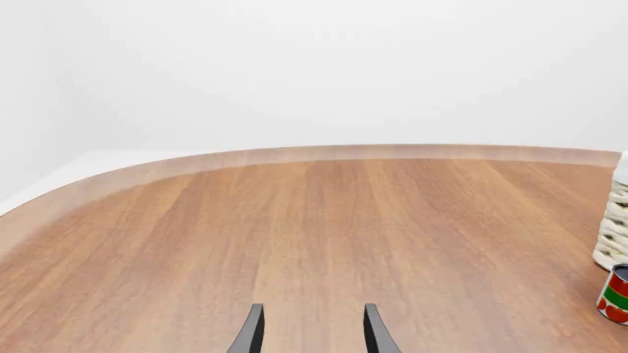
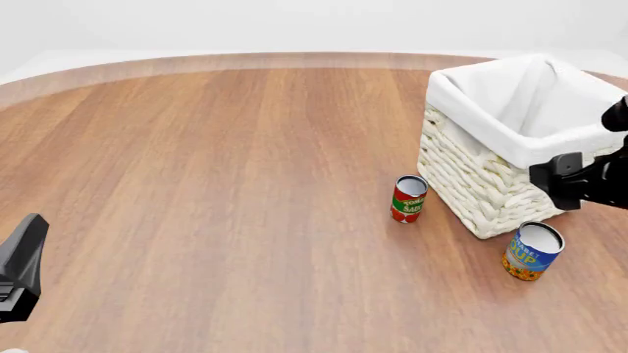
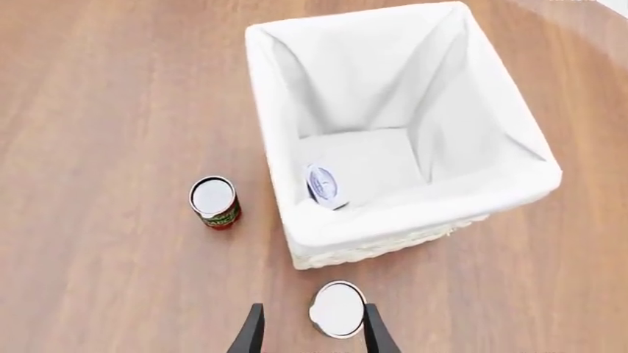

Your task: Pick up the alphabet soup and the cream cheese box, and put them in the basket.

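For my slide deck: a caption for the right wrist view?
Open right claw above the alphabet soup, cream cheese box already in the basket.

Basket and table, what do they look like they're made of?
The basket looks like cream-white woven wicker, judging by its thick braided rows, with a matte white cloth liner folded over the rim. The table looks like smooth satin-finished wood, shown by long reddish-brown grain streaks; possibly veneer.

Wood table [image 2: 216,184]: basket [image 2: 471,184], tomato can [image 2: 408,198], alphabet soup [image 2: 533,251].
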`<action>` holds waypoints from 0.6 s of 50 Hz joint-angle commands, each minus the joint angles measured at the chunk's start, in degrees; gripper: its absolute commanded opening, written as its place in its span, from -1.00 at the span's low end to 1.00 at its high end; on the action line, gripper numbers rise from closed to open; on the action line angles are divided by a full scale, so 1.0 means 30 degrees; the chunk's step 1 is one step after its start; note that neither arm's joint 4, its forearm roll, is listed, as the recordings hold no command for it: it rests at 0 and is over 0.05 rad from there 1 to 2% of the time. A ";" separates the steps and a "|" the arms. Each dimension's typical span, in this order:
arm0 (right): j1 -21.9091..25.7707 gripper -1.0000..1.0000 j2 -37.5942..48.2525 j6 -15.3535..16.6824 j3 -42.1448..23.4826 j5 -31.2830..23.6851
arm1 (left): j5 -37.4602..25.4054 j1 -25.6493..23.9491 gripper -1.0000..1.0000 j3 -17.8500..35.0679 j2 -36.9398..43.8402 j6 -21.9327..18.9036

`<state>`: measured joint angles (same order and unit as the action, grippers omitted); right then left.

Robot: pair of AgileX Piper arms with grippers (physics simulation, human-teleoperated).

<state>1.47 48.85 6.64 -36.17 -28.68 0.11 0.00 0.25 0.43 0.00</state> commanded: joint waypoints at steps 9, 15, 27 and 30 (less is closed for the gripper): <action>-0.0674 1.00 0.0580 0.0113 0.2179 0.1689 | 0.0000 0.0000 1.00 0.0000 0.0000 0.0000; -0.0714 1.00 -0.0139 0.0116 0.2505 0.1217 | 0.0000 0.0000 1.00 0.0000 0.0000 0.0000; -0.0481 1.00 -0.1029 0.0167 0.2805 0.0208 | 0.0000 0.0000 1.00 0.0000 0.0000 0.0000; -0.0476 1.00 -0.1079 0.0057 0.2829 0.0086 | 0.0000 0.0000 1.00 0.0000 0.0000 0.0000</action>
<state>-0.03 46.95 6.94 -28.50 -26.94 0.11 0.00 0.25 0.43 0.00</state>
